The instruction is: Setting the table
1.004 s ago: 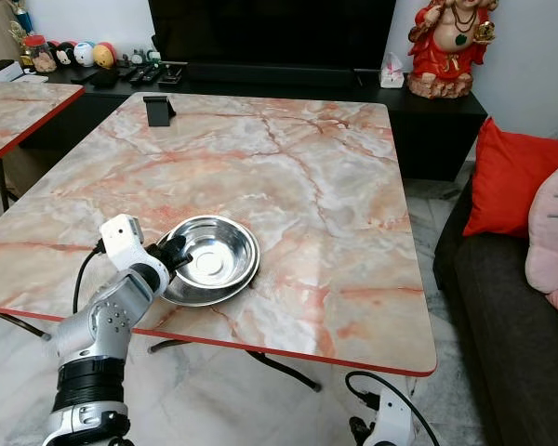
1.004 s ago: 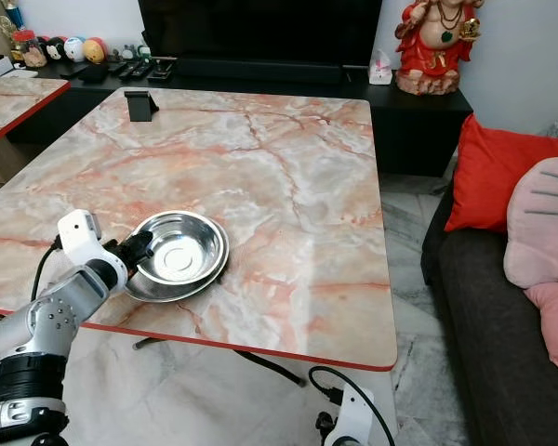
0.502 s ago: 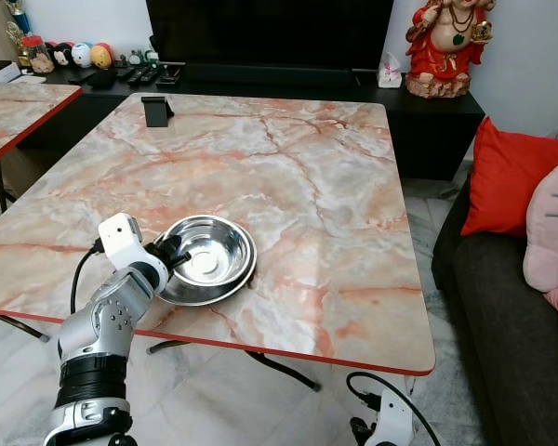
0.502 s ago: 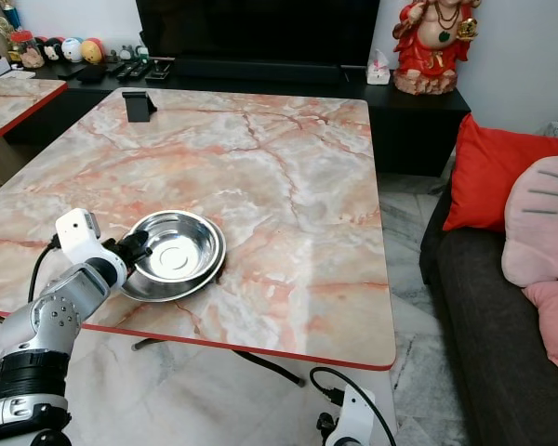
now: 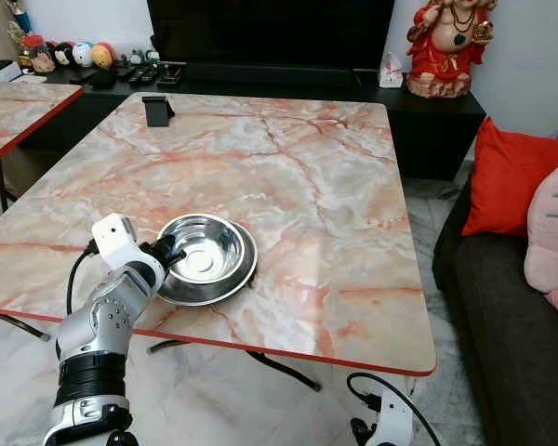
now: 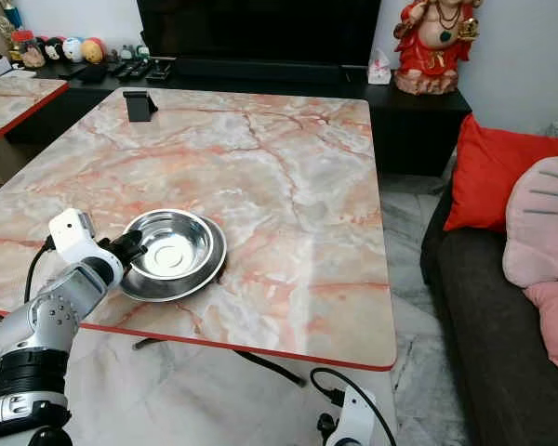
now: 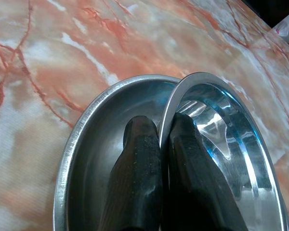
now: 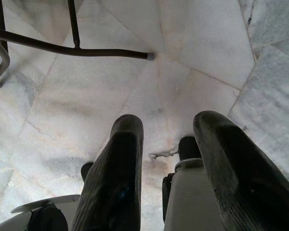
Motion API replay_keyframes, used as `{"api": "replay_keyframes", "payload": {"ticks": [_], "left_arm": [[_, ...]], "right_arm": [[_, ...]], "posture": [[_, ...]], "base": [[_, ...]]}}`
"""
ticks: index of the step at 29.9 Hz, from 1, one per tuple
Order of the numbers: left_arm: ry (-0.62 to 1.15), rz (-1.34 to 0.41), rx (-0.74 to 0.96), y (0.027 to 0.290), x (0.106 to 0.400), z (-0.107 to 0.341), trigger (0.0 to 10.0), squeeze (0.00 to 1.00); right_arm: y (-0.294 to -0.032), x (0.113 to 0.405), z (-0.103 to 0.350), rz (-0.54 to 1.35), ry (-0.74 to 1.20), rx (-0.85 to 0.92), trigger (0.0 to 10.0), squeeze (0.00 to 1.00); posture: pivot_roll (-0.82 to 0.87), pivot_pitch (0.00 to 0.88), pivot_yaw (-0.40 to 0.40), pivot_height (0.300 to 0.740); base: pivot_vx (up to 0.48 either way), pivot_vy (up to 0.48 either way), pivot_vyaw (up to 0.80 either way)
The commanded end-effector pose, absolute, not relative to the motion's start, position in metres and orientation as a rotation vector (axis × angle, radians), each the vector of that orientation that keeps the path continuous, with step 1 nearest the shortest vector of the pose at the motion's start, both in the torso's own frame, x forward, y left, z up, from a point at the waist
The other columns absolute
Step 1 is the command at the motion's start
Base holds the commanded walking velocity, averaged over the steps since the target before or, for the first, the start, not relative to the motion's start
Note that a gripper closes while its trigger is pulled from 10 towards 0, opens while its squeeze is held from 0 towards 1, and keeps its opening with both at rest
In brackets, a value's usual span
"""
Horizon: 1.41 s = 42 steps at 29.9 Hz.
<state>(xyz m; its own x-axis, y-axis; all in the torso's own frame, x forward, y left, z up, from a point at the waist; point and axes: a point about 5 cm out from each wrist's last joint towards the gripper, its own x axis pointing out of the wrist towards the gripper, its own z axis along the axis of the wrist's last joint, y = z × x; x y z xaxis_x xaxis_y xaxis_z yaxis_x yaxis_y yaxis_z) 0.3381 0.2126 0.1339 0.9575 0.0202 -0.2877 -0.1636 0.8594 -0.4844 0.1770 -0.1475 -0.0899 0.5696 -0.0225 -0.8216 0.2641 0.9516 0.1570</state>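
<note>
Two shiny steel bowls sit nested near the front left of the marble table point(image 5: 307, 177). The upper bowl point(image 5: 207, 254) is tilted inside the lower bowl point(image 5: 205, 295). My left gripper point(image 5: 167, 253) is shut on the upper bowl's near-left rim. In the left wrist view one of its fingers point(image 7: 139, 149) lies in the lower bowl point(image 7: 86, 144), and the other rests inside the upper bowl point(image 7: 231, 144), with the rim pinched between them. My right gripper point(image 8: 166, 120) hangs open over the tiled floor, below the table's front edge.
A black phone stand point(image 5: 158, 110) sits at the table's far left corner. A second marble table point(image 5: 14, 107) stands to the left. A dark sofa with a red cushion point(image 5: 511, 177) lines the right side. A red statue point(image 5: 446, 46) stands on the black cabinet behind.
My left gripper and the upper bowl it holds have shifted slightly to the left. The right arm has stayed still.
</note>
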Motion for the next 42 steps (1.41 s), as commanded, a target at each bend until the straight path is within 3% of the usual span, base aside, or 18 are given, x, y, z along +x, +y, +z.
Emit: {"api": "replay_keyframes", "payload": {"ticks": [1, 2, 3, 14, 15, 24, 31, 34, 35, 36, 37, 42], "left_arm": [[0.285, 0.132, -0.499, 0.217, 0.338, 0.133, 10.0, 0.40], [0.285, 0.139, -0.482, 0.218, 0.338, 0.133, 10.0, 0.40], [0.285, 0.141, -0.490, 0.219, 0.338, 0.133, 10.0, 1.00], [0.280, 0.152, -0.474, 0.221, 0.339, 0.134, 10.0, 1.00], [0.271, 0.147, -0.448, 0.222, 0.339, 0.136, 10.0, 0.00], [0.093, 0.048, -0.172, 0.217, 0.340, 0.163, 10.0, 0.00], [-0.107, -0.035, -0.107, 0.210, 0.335, 0.190, 10.0, 0.00], [-0.193, 0.025, -0.047, 0.218, 0.328, 0.196, 10.0, 0.00], [-0.235, 0.097, 0.117, 0.227, 0.322, 0.199, 10.0, 0.00], [-0.241, 0.191, 0.283, 0.238, 0.317, 0.197, 10.0, 0.00], [-0.244, 0.268, 0.343, 0.249, 0.312, 0.196, 10.0, 0.00], [-0.148, 0.659, 0.478, 0.317, 0.276, 0.177, 10.0, 0.00]], "right_arm": [[-0.148, 0.173, -0.092, -0.170, 0.968, 0.273, 10.0, 0.00], [-0.148, 0.172, -0.092, -0.170, 0.968, 0.273, 10.0, 0.00], [-0.148, 0.172, -0.092, -0.170, 0.968, 0.274, 10.0, 0.00], [-0.148, 0.172, -0.092, -0.165, 0.970, 0.277, 10.0, 0.00], [-0.148, 0.172, -0.092, -0.164, 0.971, 0.277, 10.0, 0.00], [-0.149, 0.173, -0.092, -0.166, 0.958, 0.275, 10.0, 0.00], [-0.150, 0.174, -0.091, -0.175, 0.945, 0.282, 10.0, 0.00], [-0.150, 0.174, -0.091, -0.175, 0.938, 0.280, 10.0, 0.00], [-0.150, 0.174, -0.090, -0.177, 0.934, 0.281, 10.0, 0.00], [-0.150, 0.174, -0.091, -0.176, 0.933, 0.281, 10.0, 0.00], [-0.150, 0.174, -0.091, -0.176, 0.933, 0.280, 10.0, 0.00], [-0.150, 0.173, -0.091, -0.177, 0.935, 0.279, 10.0, 0.00]], "posture": [[0.00, 0.000, 0.016, 0.740], [0.00, 0.000, 0.016, 0.740], [0.00, 0.000, 0.016, 0.740], [-0.01, 0.000, 0.014, 0.740], [0.00, 0.000, 0.014, 0.740], [0.00, 0.000, 0.014, 0.740], [0.00, 0.000, 0.015, 0.740], [0.00, 0.000, 0.018, 0.740], [0.00, 0.000, 0.019, 0.740], [0.00, 0.000, 0.018, 0.740], [0.00, 0.000, 0.019, 0.740], [0.01, 0.000, 0.021, 0.740]], "base": [[0.000, 0.000, 0.00], [0.000, 0.000, 0.00], [0.000, 0.000, 0.00], [0.000, 0.000, 0.00], [0.000, 0.000, 0.00], [0.000, 0.000, 0.00], [0.000, 0.000, 0.00], [0.000, 0.000, 0.00], [0.000, 0.000, 0.00], [0.000, 0.000, 0.00], [0.000, 0.000, 0.00], [0.000, 0.000, 0.00]]}}
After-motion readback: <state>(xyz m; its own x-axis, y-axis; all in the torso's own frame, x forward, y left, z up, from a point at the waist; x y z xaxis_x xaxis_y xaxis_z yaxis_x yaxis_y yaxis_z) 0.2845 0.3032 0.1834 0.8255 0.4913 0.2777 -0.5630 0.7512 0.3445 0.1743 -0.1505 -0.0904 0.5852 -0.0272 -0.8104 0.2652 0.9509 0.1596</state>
